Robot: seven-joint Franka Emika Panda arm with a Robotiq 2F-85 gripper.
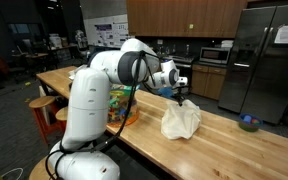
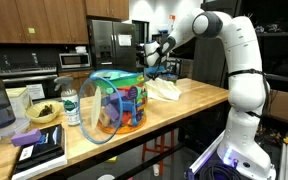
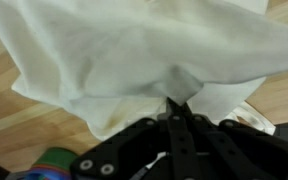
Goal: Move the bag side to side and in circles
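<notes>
The bag is a crumpled white bag standing on the long wooden counter. It also shows in an exterior view and fills the top of the wrist view. My gripper is right above the bag's top. In the wrist view the gripper has its fingers pressed together on a pinch of the bag's white material. In an exterior view the gripper hangs over the bag at the counter's far end.
A colourful clear container stands on the counter near the robot base, also seen in an exterior view. A bottle, a bowl, books and a blue bowl also sit on the counter. A fridge stands behind.
</notes>
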